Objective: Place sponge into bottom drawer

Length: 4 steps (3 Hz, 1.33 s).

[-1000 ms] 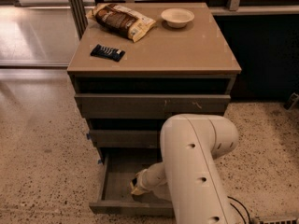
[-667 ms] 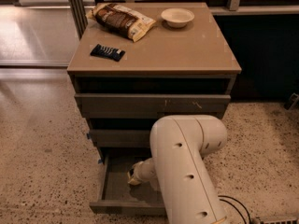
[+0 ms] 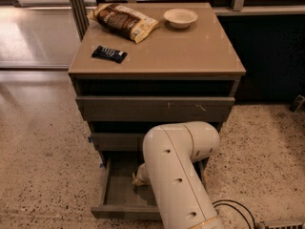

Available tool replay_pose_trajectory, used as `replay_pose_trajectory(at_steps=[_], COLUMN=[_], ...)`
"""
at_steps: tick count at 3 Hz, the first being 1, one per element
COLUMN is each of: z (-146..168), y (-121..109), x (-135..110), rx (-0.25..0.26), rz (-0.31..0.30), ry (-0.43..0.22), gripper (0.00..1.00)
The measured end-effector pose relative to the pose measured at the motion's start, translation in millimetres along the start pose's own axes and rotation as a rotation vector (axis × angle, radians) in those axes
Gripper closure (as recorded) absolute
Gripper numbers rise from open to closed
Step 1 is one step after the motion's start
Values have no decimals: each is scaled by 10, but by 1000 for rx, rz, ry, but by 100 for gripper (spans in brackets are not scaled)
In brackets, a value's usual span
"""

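The bottom drawer (image 3: 116,194) is pulled open at the foot of the cabinet, its grey-brown floor bare on the left. My white arm (image 3: 176,175) reaches down into it from the right and covers the drawer's right half. The gripper (image 3: 142,174) is low inside the drawer, mostly hidden behind the arm. A small pale yellow piece (image 3: 138,179) shows at its tip just above the drawer floor; it looks like the sponge's foam. The green layer does not show.
On the cabinet top (image 3: 190,51) lie a flat black packet (image 3: 109,54), a chip bag (image 3: 125,20) and a white bowl (image 3: 180,17). The upper drawer front (image 3: 155,109) with pale scratches is slightly out. A black cable (image 3: 233,206) lies on the floor to the right.
The arm has swung left over the drawer, and the gripper with the yellow piece has moved a little left and back inside it.
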State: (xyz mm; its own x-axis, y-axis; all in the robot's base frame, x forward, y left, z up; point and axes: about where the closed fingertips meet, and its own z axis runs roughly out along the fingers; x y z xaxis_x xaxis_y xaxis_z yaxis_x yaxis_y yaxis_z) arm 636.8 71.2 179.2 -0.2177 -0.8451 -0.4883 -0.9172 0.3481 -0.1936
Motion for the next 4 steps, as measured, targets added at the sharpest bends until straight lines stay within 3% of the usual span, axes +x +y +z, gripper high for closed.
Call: replay_pose_trajectory(at_steps=[1, 2, 4], z=[166, 203, 203], y=[48, 55, 55], x=[186, 213, 213], rx=[-26, -31, -31], rz=[55, 63, 63], ry=[12, 14, 14], gripper=[100, 100, 58])
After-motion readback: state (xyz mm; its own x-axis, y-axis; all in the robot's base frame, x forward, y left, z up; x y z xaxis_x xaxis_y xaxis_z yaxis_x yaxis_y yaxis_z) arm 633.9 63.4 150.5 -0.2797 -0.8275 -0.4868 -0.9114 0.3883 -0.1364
